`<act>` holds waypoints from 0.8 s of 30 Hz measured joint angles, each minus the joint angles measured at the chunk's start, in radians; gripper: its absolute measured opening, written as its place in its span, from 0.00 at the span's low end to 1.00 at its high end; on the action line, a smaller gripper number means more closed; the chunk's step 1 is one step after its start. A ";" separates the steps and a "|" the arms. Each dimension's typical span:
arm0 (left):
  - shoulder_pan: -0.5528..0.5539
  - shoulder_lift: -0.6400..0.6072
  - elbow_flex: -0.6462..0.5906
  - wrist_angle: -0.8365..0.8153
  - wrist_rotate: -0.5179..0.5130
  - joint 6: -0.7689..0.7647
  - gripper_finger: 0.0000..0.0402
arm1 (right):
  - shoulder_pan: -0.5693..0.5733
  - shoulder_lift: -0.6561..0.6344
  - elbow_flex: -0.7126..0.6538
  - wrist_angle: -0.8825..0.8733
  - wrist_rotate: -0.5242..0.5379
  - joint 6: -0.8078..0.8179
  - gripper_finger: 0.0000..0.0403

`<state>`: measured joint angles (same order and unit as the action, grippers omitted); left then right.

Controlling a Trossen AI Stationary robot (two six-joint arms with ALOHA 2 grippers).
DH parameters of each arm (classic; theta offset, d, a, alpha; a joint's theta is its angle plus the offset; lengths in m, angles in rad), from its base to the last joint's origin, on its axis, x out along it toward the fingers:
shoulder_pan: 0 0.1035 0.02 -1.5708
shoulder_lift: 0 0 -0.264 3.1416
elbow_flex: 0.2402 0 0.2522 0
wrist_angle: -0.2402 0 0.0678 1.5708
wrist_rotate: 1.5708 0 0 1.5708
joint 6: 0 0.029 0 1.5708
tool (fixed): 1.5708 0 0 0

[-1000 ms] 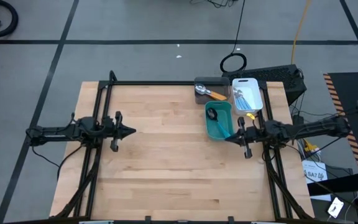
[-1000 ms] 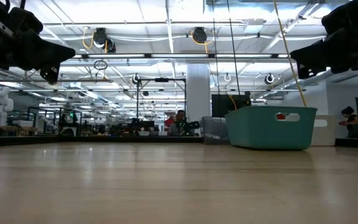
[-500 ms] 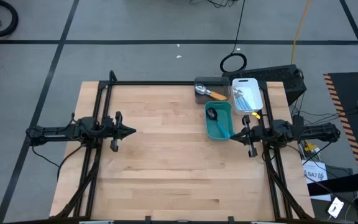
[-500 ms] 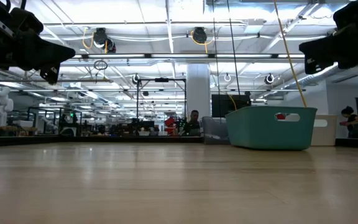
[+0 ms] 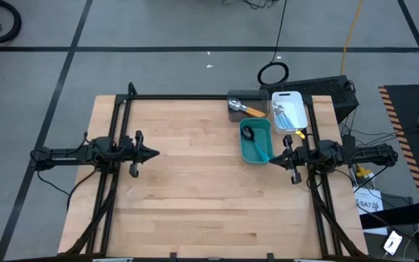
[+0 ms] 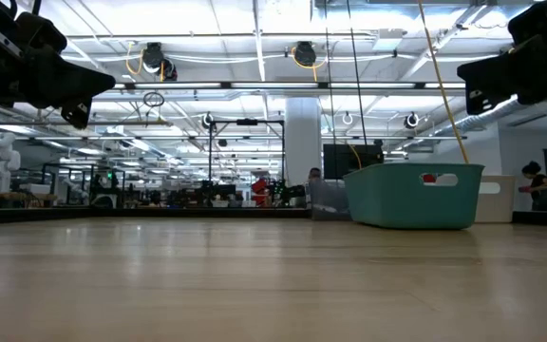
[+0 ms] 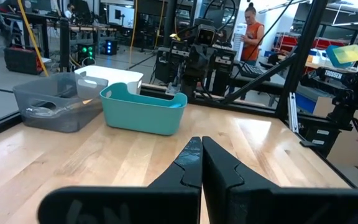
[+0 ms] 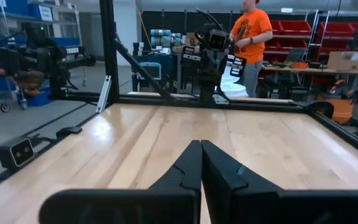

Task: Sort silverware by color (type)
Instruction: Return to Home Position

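Note:
The silverware lies in three bins at the table's far right. An orange-handled utensil (image 5: 250, 110) lies in the gray bin (image 5: 236, 96). Light-blue-handled pieces (image 5: 288, 115) fill the white bin (image 5: 289, 95). A dark spoon (image 5: 249, 133) lies in the teal bin (image 5: 243, 145). My left gripper (image 5: 155, 153) hovers shut above the table's left side, pointing level toward the right. My right gripper (image 5: 271, 157) hovers shut just beside the teal bin's near right corner, pointing level toward the left. Both grippers hold nothing.
Bare wooden tabletop (image 5: 195, 189) spreads between the two grippers and toward the near edge. A black frame (image 5: 129, 98) runs along the table's sides. A person in an orange shirt (image 8: 250, 37) stands beyond the table's left side.
My right gripper has drawn back a little toward the table's right edge, away from the teal bin, as its arm folded in, and then kept still. It has stayed shut.

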<state>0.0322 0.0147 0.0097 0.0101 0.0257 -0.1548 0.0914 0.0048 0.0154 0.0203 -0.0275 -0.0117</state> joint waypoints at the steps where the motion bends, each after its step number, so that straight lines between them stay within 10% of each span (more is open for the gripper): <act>1: 0.000 0.000 0.000 0.000 0.000 0.000 0.00 | 0.000 0.000 0.000 0.000 0.000 -0.007 0.00; 24: -0.085 -0.003 0.000 0.000 -0.023 0.114 0.00 | 0.000 0.000 0.000 0.008 0.000 -0.034 0.00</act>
<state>-0.0529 0.0116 0.0097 0.0101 0.0031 -0.0412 0.0914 0.0048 0.0154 0.0287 -0.0274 -0.0458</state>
